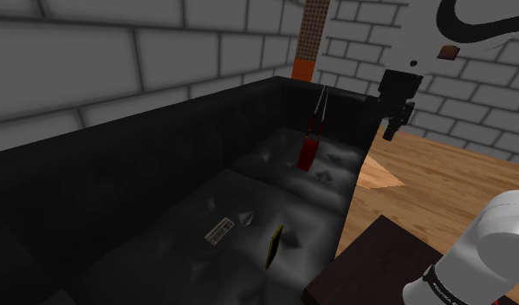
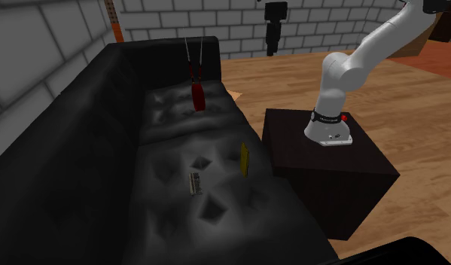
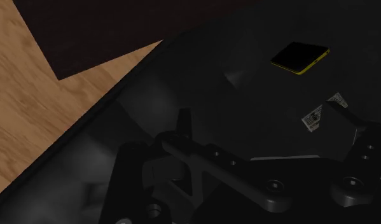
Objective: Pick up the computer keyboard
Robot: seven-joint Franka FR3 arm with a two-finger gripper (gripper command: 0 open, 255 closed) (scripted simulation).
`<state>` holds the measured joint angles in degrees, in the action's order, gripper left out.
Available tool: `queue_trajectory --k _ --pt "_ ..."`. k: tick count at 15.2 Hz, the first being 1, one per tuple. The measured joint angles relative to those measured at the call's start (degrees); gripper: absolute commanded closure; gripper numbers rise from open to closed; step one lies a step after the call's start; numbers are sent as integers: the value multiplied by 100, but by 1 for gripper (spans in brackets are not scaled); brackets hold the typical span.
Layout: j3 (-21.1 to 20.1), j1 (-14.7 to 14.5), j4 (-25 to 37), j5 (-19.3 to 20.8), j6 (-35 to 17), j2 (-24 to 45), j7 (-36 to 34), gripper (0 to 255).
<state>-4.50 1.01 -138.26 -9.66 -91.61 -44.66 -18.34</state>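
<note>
The computer keyboard (image 1: 219, 231) is a small pale grey slab lying flat on the black sofa's seat (image 1: 249, 186), toward the shoulder view's left. The second exterior view has the keyboard (image 2: 195, 182) mid-seat. My gripper (image 1: 391, 132) hangs high above the wooden floor beyond the sofa's armrest, far from the keyboard, and the same gripper (image 2: 273, 47) sits near the top of the second exterior view. In the wrist view the gripper (image 3: 259, 111) stands open with nothing between its fingers, and the keyboard (image 3: 313, 119) lies far below, partly behind one finger.
A thin black slab with a yellow rim (image 1: 274, 245) stands on edge beside the keyboard. A red object with wires (image 1: 308, 152) rests at the seat's far end. The dark stand (image 2: 329, 166) is next to the sofa on a wooden floor (image 1: 448, 178). Brick walls surround.
</note>
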Motion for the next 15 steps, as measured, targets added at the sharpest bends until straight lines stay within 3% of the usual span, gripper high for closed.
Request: queue_trajectory --k 6,15 --pt "-725 -25 -429 -498 -997 521 -1005 0" --pt "-1753 66 -384 -885 -2602 2056 -2464 0"
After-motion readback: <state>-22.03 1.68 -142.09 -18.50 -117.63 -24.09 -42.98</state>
